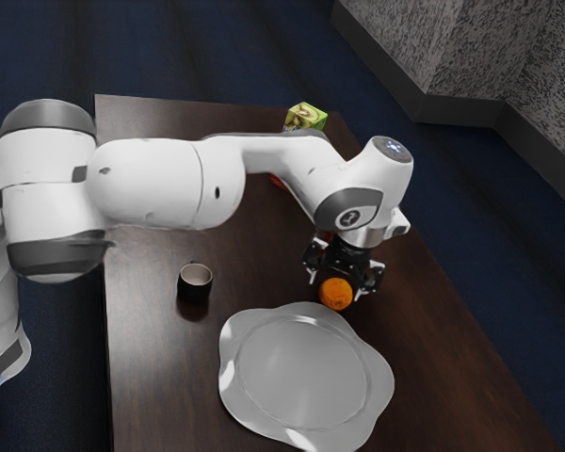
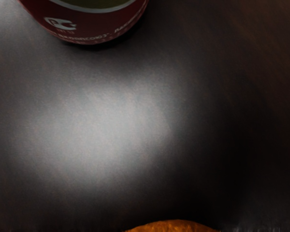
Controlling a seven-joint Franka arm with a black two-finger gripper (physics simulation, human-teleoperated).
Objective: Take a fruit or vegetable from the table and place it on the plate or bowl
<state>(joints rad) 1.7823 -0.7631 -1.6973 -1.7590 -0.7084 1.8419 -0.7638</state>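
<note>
Orange fruit (image 1: 336,293) sits right under the claw (image 1: 341,285), just off the one-o'clock rim of the plate (image 1: 306,381). I cannot tell whether the claw grips it. From the claw, the plate lies toward seven o'clock, so the carry looks short.

1. The orange (image 1: 337,295) is small, round and bright. We see it right under our gripper (image 1: 340,284), just beside the plate's far rim.
2. The plate (image 1: 301,381) is pale grey with a wavy edge. It lies flat on the dark table (image 1: 151,377), apart from the orange.
</note>
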